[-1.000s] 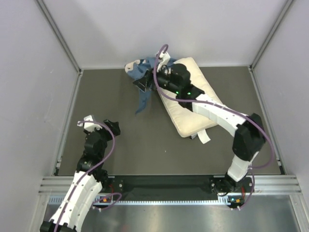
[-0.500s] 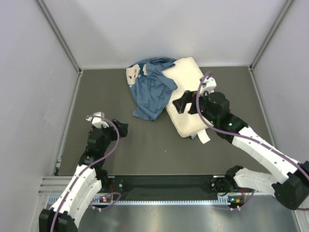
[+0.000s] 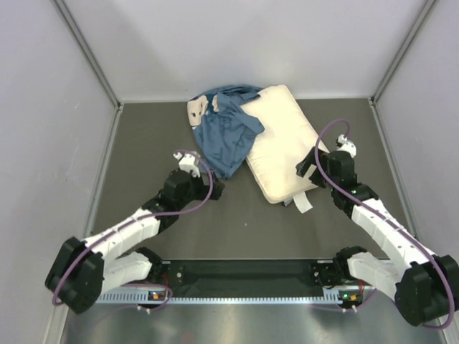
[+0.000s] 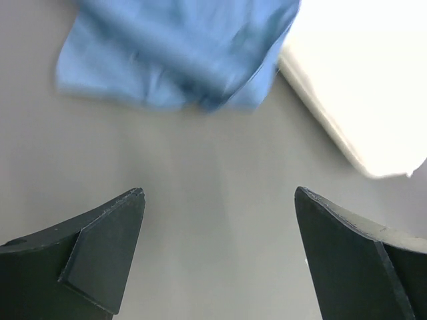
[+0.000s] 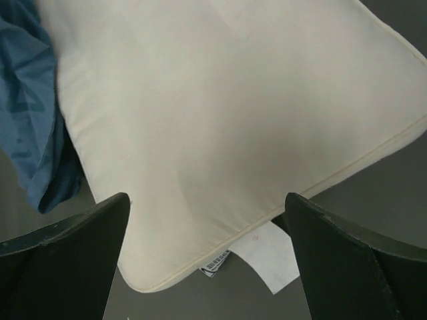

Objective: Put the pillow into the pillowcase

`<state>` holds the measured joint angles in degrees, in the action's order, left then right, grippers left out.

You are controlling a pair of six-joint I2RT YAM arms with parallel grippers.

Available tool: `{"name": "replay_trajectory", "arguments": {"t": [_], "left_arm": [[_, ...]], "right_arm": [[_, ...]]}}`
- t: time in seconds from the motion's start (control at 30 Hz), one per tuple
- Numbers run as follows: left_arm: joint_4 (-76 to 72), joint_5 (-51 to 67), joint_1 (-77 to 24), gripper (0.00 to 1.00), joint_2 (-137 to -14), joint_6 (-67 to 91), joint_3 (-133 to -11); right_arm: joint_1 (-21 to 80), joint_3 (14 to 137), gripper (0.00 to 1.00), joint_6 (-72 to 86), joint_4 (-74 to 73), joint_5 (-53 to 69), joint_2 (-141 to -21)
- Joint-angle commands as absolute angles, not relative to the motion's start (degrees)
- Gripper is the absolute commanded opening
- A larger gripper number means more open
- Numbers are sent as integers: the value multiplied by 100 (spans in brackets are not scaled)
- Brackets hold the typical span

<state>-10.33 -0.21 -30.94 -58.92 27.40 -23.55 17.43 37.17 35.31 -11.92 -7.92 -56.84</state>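
The cream-white pillow (image 3: 282, 140) lies flat at the back middle of the table, its white tag (image 3: 303, 201) at the near short end. The blue pillowcase (image 3: 224, 134) lies crumpled against the pillow's left side, its right edge lapping onto the pillow. My left gripper (image 3: 215, 185) is open and empty just in front of the pillowcase's near corner; the left wrist view shows the blue cloth (image 4: 180, 57) ahead of it. My right gripper (image 3: 308, 166) is open and empty over the pillow's near right edge; the right wrist view shows the pillow (image 5: 227, 107) and tag (image 5: 267, 260) below.
The dark grey table (image 3: 158, 143) is boxed in by pale walls on the left, back and right. A metal rail (image 3: 244, 276) with the arm bases runs along the near edge.
The pillowcase, earlier held up by the right gripper, now lies dropped beside the pillow. The right arm pulled back toward the near right. The left arm swung right toward the pillowcase.
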Motion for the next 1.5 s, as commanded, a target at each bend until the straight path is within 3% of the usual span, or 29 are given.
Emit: {"name": "replay_trajectory", "arguments": {"t": [0.0,0.33,0.5,0.53,0.6,0.63,0.67,0.7,0.73,0.77,1.03,1.2,1.47], "left_arm": [[-1232,-816,-3418,99,-6441,2488,-3224],[-651,-1205,-3472,98,-9155,2250,-5333],[-422,-792,-3472,87,-9966,2294,-5941],[-474,-539,-3472,81,-10132,2355,-5985],[-650,-178,-3463,70,-10317,2347,-5985],[-685,146,-3463,47,-10362,2364,-5985],[-712,262,-3463,37,-10380,2382,-5977],[-747,333,-3463,29,-10336,2373,-5933],[-756,299,-3463,9,-10292,2364,-5837],[-721,247,-3454,0,-10144,2364,-5749],[781,-1089,-3384,0,-8765,2600,-5283],[1616,-1924,-2972,0,-7393,3093,-4597],[2293,-2100,-1714,0,-6065,3199,-4070]], "right_arm": [[1565,3586,100,4191,-1327,-1186,-5634],[1477,2734,100,5509,-326,-598,-5896],[1459,2593,97,5853,508,-308,-6407],[1415,2619,91,5897,545,-325,-6486],[1345,2698,39,5924,545,-474,-6495],[1206,2733,22,5906,519,-492,-6460],[1117,2777,4,5889,475,-492,-6434],[994,2856,0,5854,431,-457,-6399],[697,2900,0,5758,300,-405,-6311],[520,2970,0,5679,221,-274,-6267],[-1904,2804,0,5774,-781,-79,-4820],[-2355,2751,0,5950,-1713,-965,-3693],[-2426,2584,0,6442,-2461,-1915,-2286]]}}
